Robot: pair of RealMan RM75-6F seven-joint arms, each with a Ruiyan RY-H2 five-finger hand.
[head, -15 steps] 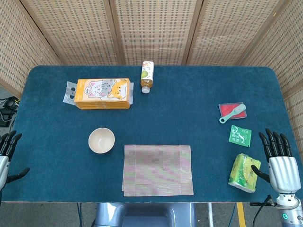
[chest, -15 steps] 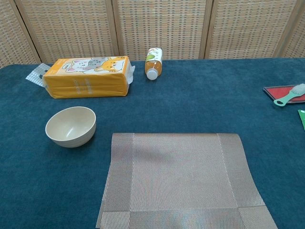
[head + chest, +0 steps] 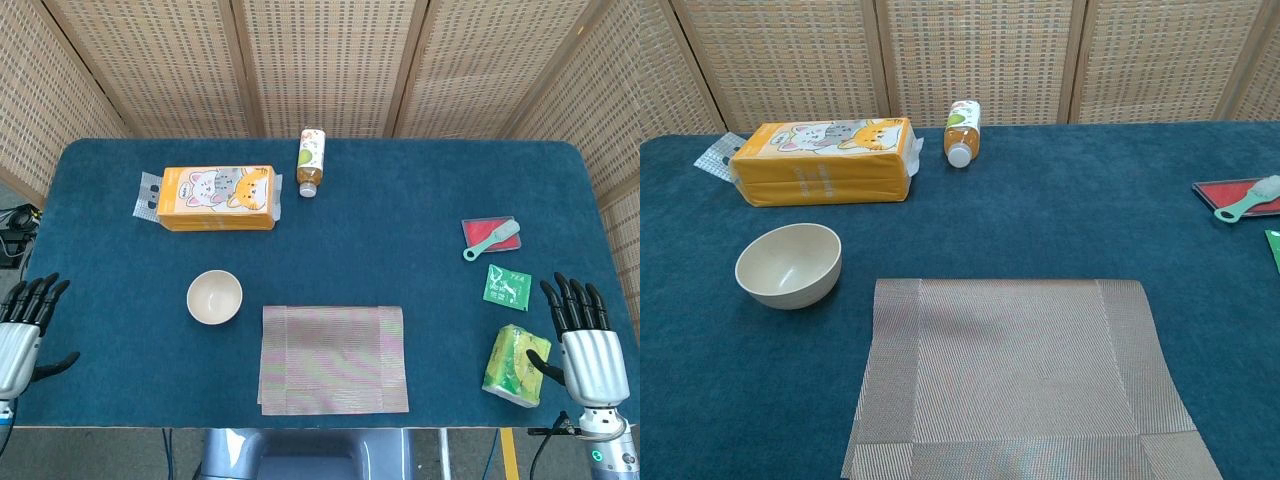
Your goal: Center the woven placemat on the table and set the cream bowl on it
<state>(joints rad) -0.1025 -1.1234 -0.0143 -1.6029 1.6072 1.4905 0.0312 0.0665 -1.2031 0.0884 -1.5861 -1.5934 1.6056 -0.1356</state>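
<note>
The woven placemat (image 3: 334, 359) (image 3: 1025, 376) lies flat near the table's front edge, about mid-width. The cream bowl (image 3: 214, 297) (image 3: 788, 264) stands upright and empty on the blue cloth, just left of the mat and apart from it. My left hand (image 3: 22, 330) hovers at the table's front left edge, fingers spread, holding nothing. My right hand (image 3: 580, 340) is at the front right edge, fingers spread and empty, next to a green packet. Neither hand shows in the chest view.
An orange cat-print pack (image 3: 217, 198) lies at the back left, a small bottle (image 3: 311, 160) on its side at the back centre. At right are a red pad with a mint brush (image 3: 491, 236), a green sachet (image 3: 507, 287) and a yellow-green packet (image 3: 516, 365).
My left hand has moved in a little toward the table at the front left. The right hand has barely moved. The mat and bowl have not moved.
</note>
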